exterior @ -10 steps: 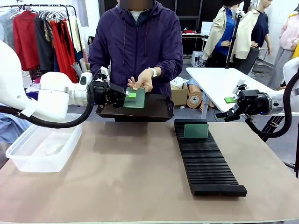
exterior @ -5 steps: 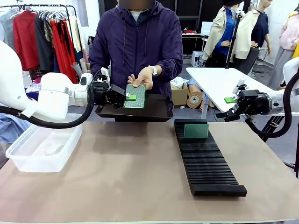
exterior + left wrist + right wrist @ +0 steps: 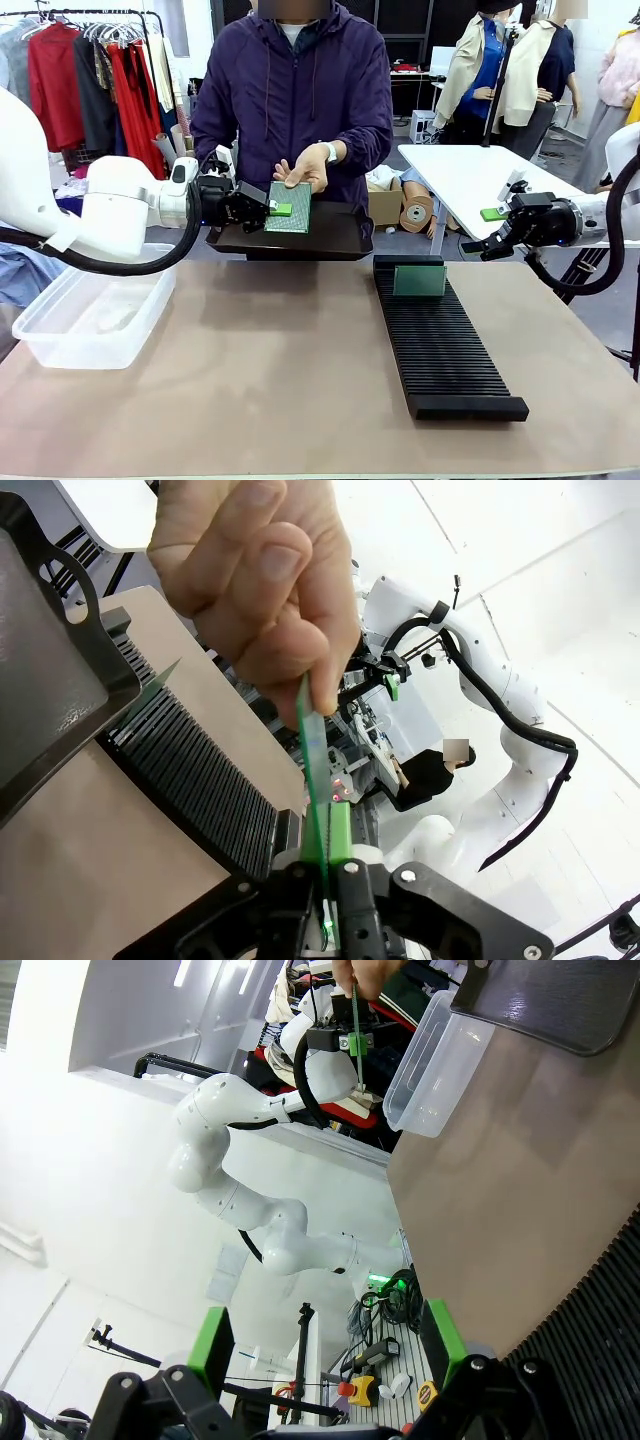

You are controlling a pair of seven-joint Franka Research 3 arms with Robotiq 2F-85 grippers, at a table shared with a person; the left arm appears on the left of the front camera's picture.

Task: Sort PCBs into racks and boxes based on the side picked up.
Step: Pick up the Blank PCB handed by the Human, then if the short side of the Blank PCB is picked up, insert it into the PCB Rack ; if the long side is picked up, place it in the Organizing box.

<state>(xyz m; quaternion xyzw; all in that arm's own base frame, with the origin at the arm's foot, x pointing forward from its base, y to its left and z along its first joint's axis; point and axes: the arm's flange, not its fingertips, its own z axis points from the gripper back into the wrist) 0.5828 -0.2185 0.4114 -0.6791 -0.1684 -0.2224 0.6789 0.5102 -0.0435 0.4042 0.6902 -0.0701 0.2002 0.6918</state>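
Gripping a thin green rectangular circuit board (image 3: 289,207) with our left hand (image 3: 275,208), jaws clamped on its edge, above the counter's far edge; the person's hand (image 3: 304,171) pinches its top. Our right hand (image 3: 487,232) hangs with fingers apart off the counter's right edge.

In the front view, the thin green circuit board (image 3: 290,208) held over the dark shallow tray (image 3: 330,238) is partly covered by the person's hand (image 3: 303,172) and the left pincer (image 3: 274,208). In the left wrist view this board (image 3: 315,780) appears edge-on, its faces unreadable, and the tray (image 3: 45,680) is cut by the left edge. The clear plastic tub (image 3: 90,320) runs partly behind the white left arm (image 3: 100,210). In the right wrist view, the black slotted rack (image 3: 600,1310) is cut at the corner.
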